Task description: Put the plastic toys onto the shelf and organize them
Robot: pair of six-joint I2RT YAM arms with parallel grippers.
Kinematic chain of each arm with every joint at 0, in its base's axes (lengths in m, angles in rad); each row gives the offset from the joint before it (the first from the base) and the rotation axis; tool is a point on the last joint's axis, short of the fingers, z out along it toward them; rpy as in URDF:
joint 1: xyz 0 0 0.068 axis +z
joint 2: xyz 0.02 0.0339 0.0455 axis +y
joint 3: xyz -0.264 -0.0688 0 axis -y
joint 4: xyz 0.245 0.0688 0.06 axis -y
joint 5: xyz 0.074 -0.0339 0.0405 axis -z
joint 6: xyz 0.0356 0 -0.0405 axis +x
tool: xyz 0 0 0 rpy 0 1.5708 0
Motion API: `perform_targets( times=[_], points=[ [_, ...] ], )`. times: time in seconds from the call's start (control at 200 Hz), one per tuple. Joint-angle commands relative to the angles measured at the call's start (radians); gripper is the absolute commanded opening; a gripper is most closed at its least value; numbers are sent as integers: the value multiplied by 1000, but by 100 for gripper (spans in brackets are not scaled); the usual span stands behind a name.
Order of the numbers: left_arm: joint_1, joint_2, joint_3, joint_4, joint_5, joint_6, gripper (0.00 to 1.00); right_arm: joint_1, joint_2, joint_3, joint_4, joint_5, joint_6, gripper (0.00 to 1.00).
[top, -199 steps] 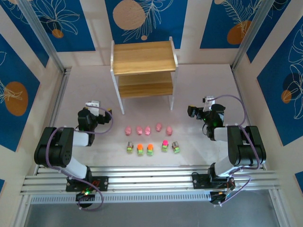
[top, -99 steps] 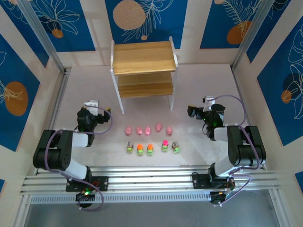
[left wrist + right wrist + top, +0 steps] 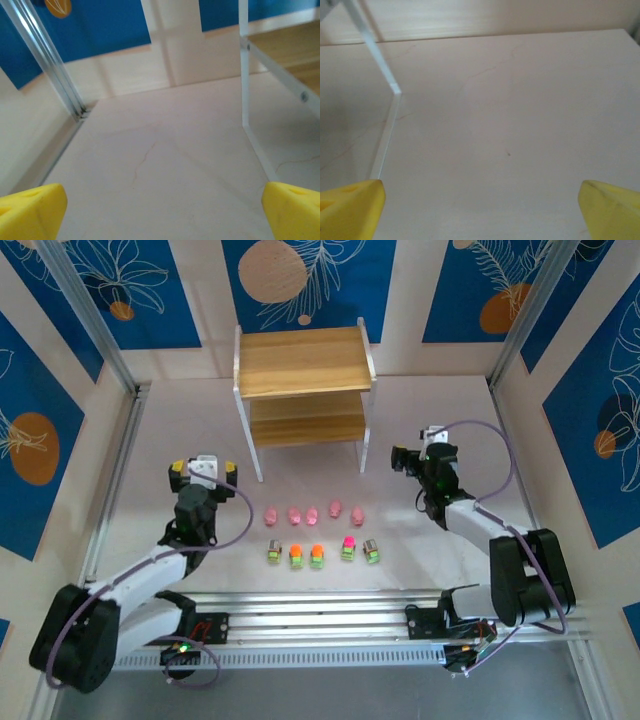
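Several pink pig toys [image 3: 312, 512] lie in a row on the table in front of the shelf [image 3: 303, 362]. Just nearer the arms, several green-based blocks [image 3: 317, 555] with orange, magenta or grey tops form a second row. My left gripper [image 3: 203, 468] hovers left of the rows, open and holding nothing; its yellow fingertips [image 3: 31, 207] stand wide apart over bare table. My right gripper [image 3: 410, 458] is right of the shelf, open and holding nothing, with fingertips [image 3: 612, 210] far apart. A white shelf leg [image 3: 244, 65] shows in the left wrist view, another leg [image 3: 384, 145] in the right wrist view.
Blue patterned walls [image 3: 300, 280] and aluminium posts [image 3: 90, 315] enclose the table. A metal rail [image 3: 320, 615] runs along the near edge under both arm bases. Bare table lies on either side of the toy rows.
Both arms have unfolded. The left gripper has risen. The right gripper has risen a little.
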Motion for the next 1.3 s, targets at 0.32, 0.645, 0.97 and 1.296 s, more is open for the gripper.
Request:
perform_targets(
  times=[0.32,0.645,0.97,1.296],
  points=[
    [-199,-341,133,-720,-156,-351,100,294,-279,61,-617,316,295,99],
    [-373,-476,92,-932,-127,-427,100,683,-451,38,-898,449,480,100],
    [-477,-508,56,-956,-87,-454,100,950,-487,5,-1116,520,721,93],
    [-498,-514,43,-935,-68,-433,99,1018,-427,-56,-1035,404,784,69]
  ],
)
